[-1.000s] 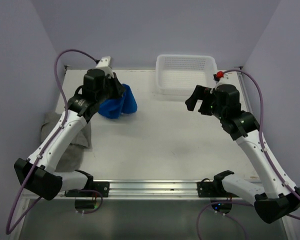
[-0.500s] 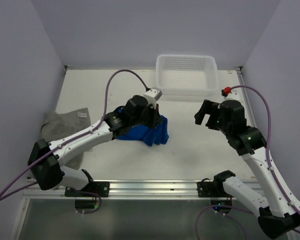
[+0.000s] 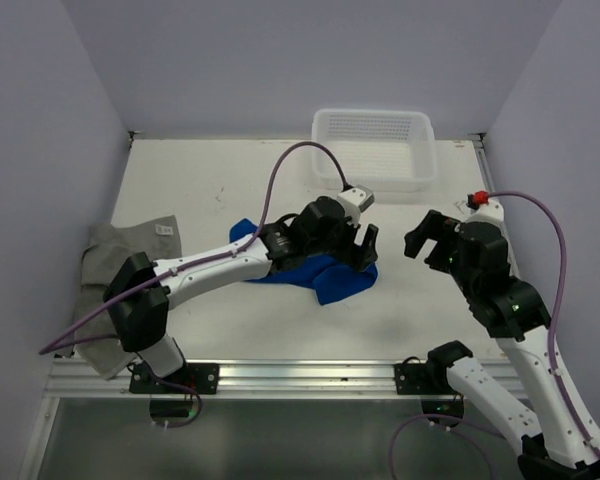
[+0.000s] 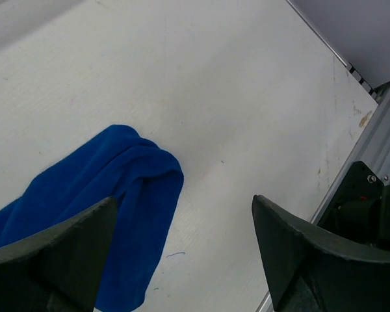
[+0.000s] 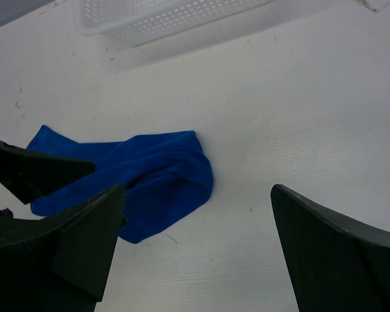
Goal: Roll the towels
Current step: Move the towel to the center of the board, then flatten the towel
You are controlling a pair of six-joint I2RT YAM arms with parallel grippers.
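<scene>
The blue towel (image 3: 325, 277) lies crumpled in a loose heap near the middle of the table; it also shows in the left wrist view (image 4: 91, 195) and the right wrist view (image 5: 149, 172). My left gripper (image 3: 365, 245) hovers over the heap's right end, jaws wide open (image 4: 182, 260) and holding nothing. The right gripper (image 3: 428, 240) hangs open (image 5: 195, 253) a little to the right of the towel, apart from it. The grey towel (image 3: 115, 262), with its small white tag, lies bunched at the table's left edge, partly under the left arm.
A white perforated basket (image 3: 373, 150) stands at the back right, and its rim (image 5: 169, 16) shows in the right wrist view. The metal rail (image 3: 300, 375) with both arm bases runs along the near edge. Walls enclose the table on the left, back and right.
The left arm swung from the back left to the centre with the blue towel, then opened its jaws and let it drop. The right arm drew slightly nearer and rightward.
</scene>
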